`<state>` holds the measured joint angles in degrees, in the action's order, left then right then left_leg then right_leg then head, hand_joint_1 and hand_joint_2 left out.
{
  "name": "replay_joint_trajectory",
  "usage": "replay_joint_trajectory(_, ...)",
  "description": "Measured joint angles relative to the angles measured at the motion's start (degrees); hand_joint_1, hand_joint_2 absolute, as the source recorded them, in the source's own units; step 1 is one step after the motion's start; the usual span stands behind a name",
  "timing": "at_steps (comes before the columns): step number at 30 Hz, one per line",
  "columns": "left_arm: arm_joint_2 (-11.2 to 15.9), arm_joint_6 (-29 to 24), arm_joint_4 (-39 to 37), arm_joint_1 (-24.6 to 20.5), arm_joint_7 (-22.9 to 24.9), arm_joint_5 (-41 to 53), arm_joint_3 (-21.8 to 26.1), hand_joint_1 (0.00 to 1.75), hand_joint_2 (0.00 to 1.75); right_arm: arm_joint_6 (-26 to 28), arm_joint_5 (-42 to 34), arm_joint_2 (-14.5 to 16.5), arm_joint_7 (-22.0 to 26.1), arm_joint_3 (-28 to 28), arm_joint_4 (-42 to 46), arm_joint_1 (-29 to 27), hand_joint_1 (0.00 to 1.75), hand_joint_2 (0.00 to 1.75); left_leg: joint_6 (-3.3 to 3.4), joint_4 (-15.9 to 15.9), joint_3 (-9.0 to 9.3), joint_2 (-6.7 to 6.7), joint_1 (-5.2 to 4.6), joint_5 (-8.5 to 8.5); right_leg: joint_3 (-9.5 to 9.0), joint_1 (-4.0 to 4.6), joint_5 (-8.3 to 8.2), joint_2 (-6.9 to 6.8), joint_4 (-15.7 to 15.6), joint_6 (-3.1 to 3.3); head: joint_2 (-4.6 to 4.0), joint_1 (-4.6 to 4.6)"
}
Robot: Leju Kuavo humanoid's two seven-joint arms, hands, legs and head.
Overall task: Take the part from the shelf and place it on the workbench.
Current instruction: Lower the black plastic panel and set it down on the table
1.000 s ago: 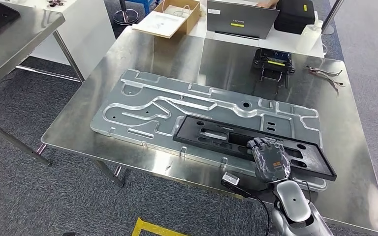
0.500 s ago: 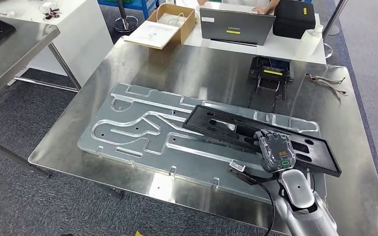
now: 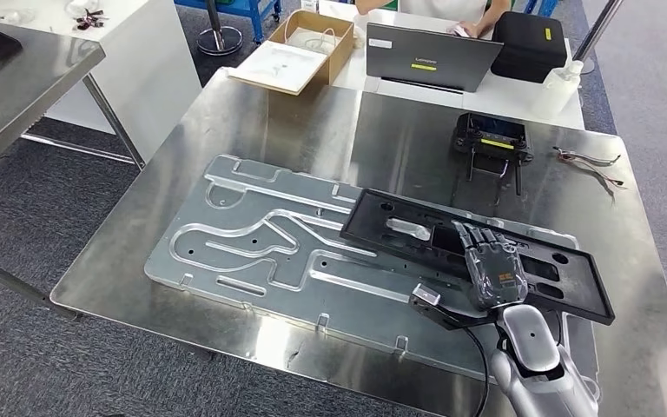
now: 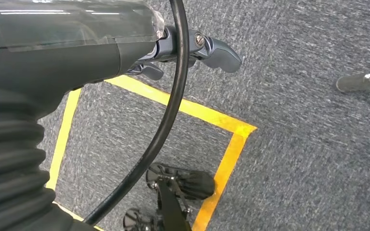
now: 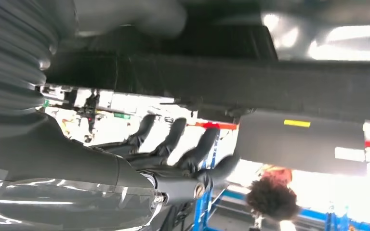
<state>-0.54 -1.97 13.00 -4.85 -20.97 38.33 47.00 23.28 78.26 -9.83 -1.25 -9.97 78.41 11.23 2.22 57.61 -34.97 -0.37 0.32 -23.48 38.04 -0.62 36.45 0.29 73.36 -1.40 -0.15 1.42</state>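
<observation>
The part, a long flat black panel with cut-outs (image 3: 417, 228), lies over the right half of the workbench (image 3: 260, 122), on a large silver plate (image 3: 252, 248). My right hand (image 3: 493, 271) is open at its near long edge, fingers lying on top. In the right wrist view the panel's dark edge (image 5: 250, 84) runs between the thumb (image 5: 139, 14) and the fingers (image 5: 178, 139). My left hand (image 4: 125, 48) hangs over the carpet floor, holding nothing, its fingers (image 4: 219, 53) loosely extended.
A black device on legs (image 3: 493, 137) and a loose cable (image 3: 592, 161) lie at the bench's far right. Behind it stand a laptop (image 3: 430, 54), a cardboard box (image 3: 300, 43), a black case (image 3: 530, 43) and a seated person (image 3: 465, 13). Another steel table (image 3: 26, 78) stands left.
My right hand has carried the black panel farther across the silver plate, away from the near edge and to the right. The head camera has also shifted.
</observation>
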Motion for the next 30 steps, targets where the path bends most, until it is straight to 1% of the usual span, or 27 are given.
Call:
replay_joint_trajectory(1, 0.0, 0.0, 0.0, 0.0, 0.0, 0.0, 0.0, 0.0, 0.0, 0.0, 0.0, 0.0, 0.0, 0.1, -0.1, -0.1, 0.0, 1.75, -0.04, 0.1, 0.06, -0.02, 0.0, -0.12, 0.41, -0.1, -1.26, -0.01, -0.3, -0.09, 0.0, 0.0)
replay_joint_trajectory(2, 0.0, 0.0, 0.0, 0.0, 0.0, 0.0, 0.0, 0.0, 0.0, 0.0, 0.0, 0.0, 0.0, 0.2, -0.1, -0.2, 0.0, 1.75, -0.13, 0.2, 0.17, -0.05, 0.01, -0.27, -0.35, -0.19, -3.42, -0.04, -2.8, -0.12, 0.0, -0.01)
replay_joint_trajectory(3, 0.0, 0.0, 0.0, 0.0, 0.0, 0.0, 0.0, 0.0, 0.0, 0.1, -0.1, 0.0, 0.0, 0.3, -0.2, -0.1, 0.0, 1.75, -0.29, 0.4, 0.27, -0.08, 0.02, -0.46, -1.89, -0.26, -5.86, -0.08, -6.7, -0.07, 0.0, -0.01)
replay_joint_trajectory(4, -0.1, 0.1, 0.0, 0.0, 0.0, 0.0, 0.0, 0.0, 0.0, 0.1, -0.1, 0.0, 0.0, 0.4, -0.2, 0.0, 0.0, 1.75, -0.52, 0.6, 0.32, -0.12, -0.08, -0.68, -3.41, -0.2, -7.57, -0.12, -10.4, 0.07, 0.0, -0.02)
replay_joint_trajectory(5, -0.1, 0.2, 0.0, 0.0, 0.0, 0.0, 0.0, 0.0, 0.0, 0.1, -0.1, 0.0, 0.0, 0.5, -0.2, 0.1, 0.0, 1.75, -0.78, 0.8, 0.33, -0.17, -0.16, -0.84, -4.54, -0.12, -8.63, -0.13, -13.0, 0.3, 0.0, -0.02)
replay_joint_trajectory(6, -0.1, 0.5, 0.0, 0.0, 0.0, 0.0, 0.1, 0.0, 0.0, 0.2, -0.1, 0.0, 0.0, 0.5, -0.1, 0.1, 0.0, 1.75, -1.08, 1.0, 0.32, -0.2, -0.23, -0.87, -5.11, 0.01, -9.04, -0.13, -14.4, 0.59, 0.0, -0.01)
replay_joint_trajectory(7, -0.1, 0.9, 0.0, 0.0, -0.1, 0.0, 0.1, 0.0, 0.0, 0.3, -0.1, 0.0, 0.0, 0.6, -0.1, 0.1, 0.0, 1.75, -1.37, 1.0, 0.32, -0.23, -0.29, -0.81, -5.17, 0.16, -9.01, -0.1, -14.6, 0.85, 0.0, 0.0)
replay_joint_trajectory(9, -0.1, 1.9, 0.0, 0.1, -0.3, -0.3, 0.3, 0.0, 0.0, 0.5, -0.2, 0.0, 0.0, 0.7, -0.1, 0.0, 0.0, 1.75, -1.93, 1.1, 0.27, -0.25, -0.16, -0.82, -5.17, 0.08, -9.52, -0.16, -14.9, 1.53, 0.0, 0.0)
replay_joint_trajectory(10, -0.1, 2.4, 0.0, 0.2, -0.4, -0.5, 0.4, 0.0, 0.0, 0.5, -0.2, 0.0, 0.0, 0.7, 0.0, 0.0, 0.0, 1.75, -2.21, 1.9, -0.01, -0.19, -0.09, -1.7, -5.14, -0.03, -9.76, -0.25, -15.1, 1.9, 0.0, 0.0)
replay_joint_trajectory(11, -0.1, 2.7, 0.0, 0.2, -0.5, -0.6, 0.5, 0.0, 0.0, 0.6, -0.3, 0.0, 0.0, 0.7, 0.0, -0.1, 0.0, 1.75, -2.5, 3.7, -0.64, -0.13, 0.0, -3.28, -5.08, -0.16, -10.02, -0.35, -15.3, 2.28, 0.0, 0.01)
replay_joint_trajectory(13, -0.1, 3.0, 0.0, 0.2, -0.6, -0.7, 0.6, 0.0, 0.0, 0.6, -0.3, 0.0, 0.0, 0.8, 0.1, -0.3, 0.0, 1.75, -3.02, 10.2, -2.82, 0.0, 0.2, -7.83, -4.78, -0.18, -10.35, -0.6, -15.3, 2.71, 0.0, 0.01)
replay_joint_trajectory(14, -0.1, 3.1, 0.0, 0.3, -0.6, -0.7, 0.8, 0.0, 0.0, 0.6, -0.3, 0.0, 0.0, 0.8, 0.1, -0.5, 0.0, 1.75, -3.22, 13.6, -3.86, 0.0, 0.3, -9.63, -4.57, -0.16, -10.48, -0.7, -15.3, 2.76, 0.0, 0.01)
replay_joint_trajectory(15, -0.1, 3.1, 0.0, 0.3, -0.6, -0.7, 0.9, 0.0, 0.0, 0.6, -0.3, 0.0, 0.0, 0.8, 0.1, -0.6, 0.0, 1.75, -3.39, 15.9, -4.3, 0.01, 0.41, -10.55, -4.34, -0.16, -10.6, -0.79, -15.2, 2.74, 0.0, 0.0)
replay_joint_trajectory(16, -0.1, 3.2, -0.1, 0.4, -0.6, -0.7, 1.0, 0.0, 0.0, 0.6, -0.3, 0.0, 0.0, 0.9, 0.2, -0.6, 0.0, 1.75, -3.5, 16.0, -3.74, 0.02, 0.52, -10.38, -4.09, -0.17, -10.72, -0.84, -15.1, 2.65, 0.0, 0.0)
replay_joint_trajectory(17, -0.1, 3.3, -0.1, 0.4, -0.6, -0.7, 1.1, 0.0, 0.0, 0.7, -0.3, 0.0, 0.0, 1.0, 0.2, -0.7, 0.0, 1.75, -3.55, 14.0, -2.09, 0.02, 0.65, -9.29, -3.86, -0.21, -10.83, -0.86, -14.9, 2.54, 0.0, 0.0)
replay_joint_trajectory(18, 0.0, 3.4, -0.1, 0.4, -0.7, -0.7, 1.2, 0.0, 0.0, 0.7, -0.3, 0.0, 0.0, 1.1, 0.4, -0.8, 0.0, 1.75, -3.53, 10.3, 0.38, 0.02, 0.78, -7.72, -3.66, -0.24, -10.94, -0.87, -14.7, 2.4, 0.0, 0.0)
replay_joint_trajectory(19, 0.0, 3.5, -0.1, 0.4, -0.7, -0.7, 1.3, 0.0, 0.0, 0.7, -0.3, 0.0, 0.0, 1.2, 0.5, -0.9, 0.0, 1.75, -3.45, 6.3, 2.83, 0.0, 0.79, -6.58, -3.47, -0.18, -11.06, -0.88, -14.5, 2.17, 0.0, 0.0)
replay_joint_trajectory(20, 0.0, 3.6, -0.1, 0.4, -0.7, -0.7, 1.3, 0.0, 0.0, 0.7, -0.3, 0.0, 0.0, 1.3, 0.7, -1.0, 0.0, 1.75, -3.26, 3.2, 4.56, -0.04, 0.74, -5.76, -3.31, -0.1, -11.22, -0.87, -14.4, 1.89, 0.0, -0.01)
replay_joint_trajectory(21, 0.0, 3.7, -0.1, 0.4, -0.7, -0.7, 1.4, 0.0, 0.0, 0.7, -0.3, 0.0, 0.0, 1.4, 0.9, -1.2, 0.0, 1.75, -3.03, 1.5, 5.42, -0.07, 0.64, -5.43, -3.19, -0.03, -11.44, -0.87, -14.4, 1.53, 0.0, -0.01)
replay_joint_trajectory(22, 0.0, 3.7, -0.1, 0.4, -0.7, -0.7, 1.4, 0.0, 0.0, 0.7, -0.3, 0.0, 0.0, 1.5, 1.0, -1.4, 0.0, 1.75, -2.74, 0.9, 5.51, -0.09, 0.46, -5.41, -3.1, 0.03, -11.73, -0.84, -14.4, 1.1, 0.0, -0.01)
replay_joint_trajectory(24, 0.0, 3.7, -0.1, 0.4, -0.7, -0.7, 1.4, 0.0, 0.0, 0.7, -0.3, 0.0, 0.0, 1.6, 1.2, -1.9, 0.0, 1.75, -1.86, 0.7, 5.09, 0.05, 0.39, -4.58, -2.99, -0.11, -12.13, -0.72, -14.6, 0.21, 0.0, 0.0)
replay_joint_trajectory(25, 0.0, 3.7, -0.1, 0.3, -0.7, -0.7, 1.4, 0.0, 0.0, 0.7, -0.3, 0.0, 0.0, 1.6, 1.2, -2.2, 0.0, 1.75, -1.35, 0.5, 4.82, 0.15, 0.42, -4.04, -2.7, -0.2, -11.46, -0.65, -14.2, -0.15, 0.0, -0.01)
replay_joint_trajectory(26, 0.0, 3.8, -0.1, 0.3, -0.7, -0.7, 1.4, 0.0, 0.0, 0.7, -0.3, 0.0, 0.0, 1.7, 1.3, -2.3, 0.0, 1.75, -0.79, 0.3, 4.4, 0.28, 0.48, -3.46, -2.12, -0.27, -9.91, -0.58, -13.0, -0.42, 0.0, -0.01)
replay_joint_trajectory(27, 0.0, 3.8, -0.1, 0.2, -0.7, -0.7, 1.4, 0.0, 0.0, 0.7, -0.3, 0.0, 0.0, 1.7, 1.3, -2.5, 0.0, 1.75, -0.35, 0.1, 3.89, 0.4, 0.51, -2.89, -1.2, -0.33, -7.47, -0.53, -10.6, -0.59, 0.0, -0.02)
replay_joint_trajectory(28, 0.0, 3.8, -0.1, 0.2, -0.8, -0.7, 1.4, 0.0, 0.0, 0.7, -0.3, 0.0, 0.0, 1.8, 1.3, -2.6, 0.0, 1.75, -0.07, 0.1, 3.23, 0.45, 0.41, -2.41, -0.08, -0.32, -4.74, -0.51, -7.3, -0.72, 0.0, -0.02)
replay_joint_trajectory(29, 0.0, 3.9, -0.1, 0.2, -0.8, -0.7, 1.4, 0.0, 0.0, 0.7, -0.3, 0.0, 0.0, 1.8, 1.3, -2.8, 0.0, 1.75, 0.12, 0.2, 2.53, 0.49, 0.3, -1.94, 0.89, -0.31, -2.44, -0.5, -3.8, -0.81, 0.0, -0.02)
replay_joint_trajectory(30, 0.0, 3.9, -0.1, 0.2, -0.8, -0.6, 1.4, 0.0, 0.0, 0.7, -0.3, 0.0, 0.0, 1.9, 1.3, -2.9, 0.0, 1.75, 0.16, 0.2, 1.82, 0.52, 0.19, -1.47, 1.39, -0.29, -1.13, -0.48, -1.0, -0.86, 0.0, -0.02)
